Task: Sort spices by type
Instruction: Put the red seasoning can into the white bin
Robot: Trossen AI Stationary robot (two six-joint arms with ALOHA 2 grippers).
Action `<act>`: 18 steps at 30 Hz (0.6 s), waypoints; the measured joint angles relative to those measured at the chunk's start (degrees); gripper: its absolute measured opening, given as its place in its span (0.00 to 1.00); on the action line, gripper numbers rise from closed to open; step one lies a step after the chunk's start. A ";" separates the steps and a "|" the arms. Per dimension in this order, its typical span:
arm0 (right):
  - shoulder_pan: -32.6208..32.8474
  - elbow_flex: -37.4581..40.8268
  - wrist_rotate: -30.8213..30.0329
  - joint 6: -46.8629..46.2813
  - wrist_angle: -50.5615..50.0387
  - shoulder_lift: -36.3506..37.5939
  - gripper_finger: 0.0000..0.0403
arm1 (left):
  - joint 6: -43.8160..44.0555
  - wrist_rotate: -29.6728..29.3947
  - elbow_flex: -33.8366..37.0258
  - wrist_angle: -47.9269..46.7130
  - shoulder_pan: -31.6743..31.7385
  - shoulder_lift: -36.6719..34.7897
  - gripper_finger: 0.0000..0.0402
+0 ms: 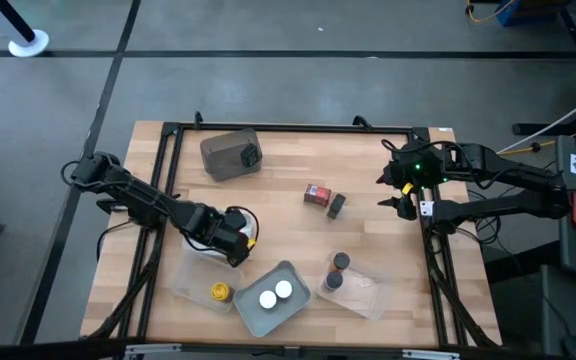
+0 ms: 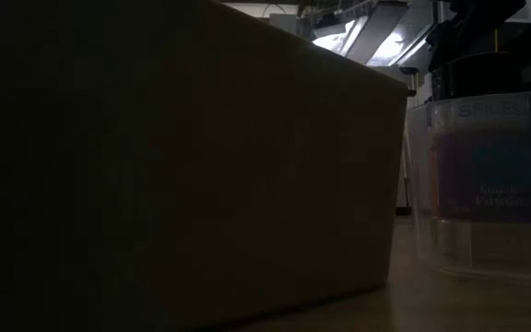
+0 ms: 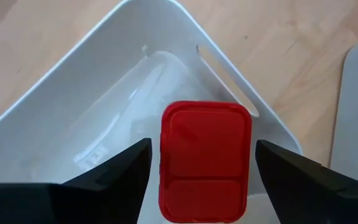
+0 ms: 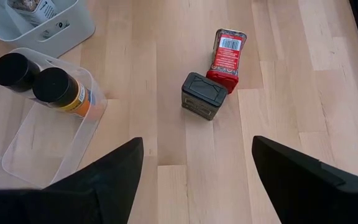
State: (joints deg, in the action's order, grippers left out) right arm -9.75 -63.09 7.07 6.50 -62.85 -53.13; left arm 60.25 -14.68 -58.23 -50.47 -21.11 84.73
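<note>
Two boxes point(image 1: 324, 198) touch mid-table; two jars point(image 1: 275, 294) sit in the middle tray point(image 1: 251, 318), between two other trays.

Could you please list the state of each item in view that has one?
Left end effector: open, red box between its fingers, over the white tray.
Right end effector: open, empty.
Red box on table: lying flat.
Black box: touching it.
Dark-lidded jars: upright in clear tray.
</note>
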 joint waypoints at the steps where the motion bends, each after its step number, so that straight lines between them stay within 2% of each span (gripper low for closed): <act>1: -0.01 0.00 0.00 0.00 0.00 0.01 0.75 | -0.82 0.72 0.01 0.00 0.39 0.00 0.68; 8: -0.01 0.00 0.00 0.00 0.00 0.01 0.75 | -4.37 8.22 -0.43 -0.45 4.41 -0.22 0.68; 18: -0.01 0.00 0.00 0.00 -0.02 0.01 0.75 | -11.50 8.60 -9.17 -9.56 9.12 -0.37 0.68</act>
State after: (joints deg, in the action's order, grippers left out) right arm -9.76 -63.09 7.07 6.50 -62.87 -53.12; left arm 48.75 -6.09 -67.39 -60.04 -11.99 84.36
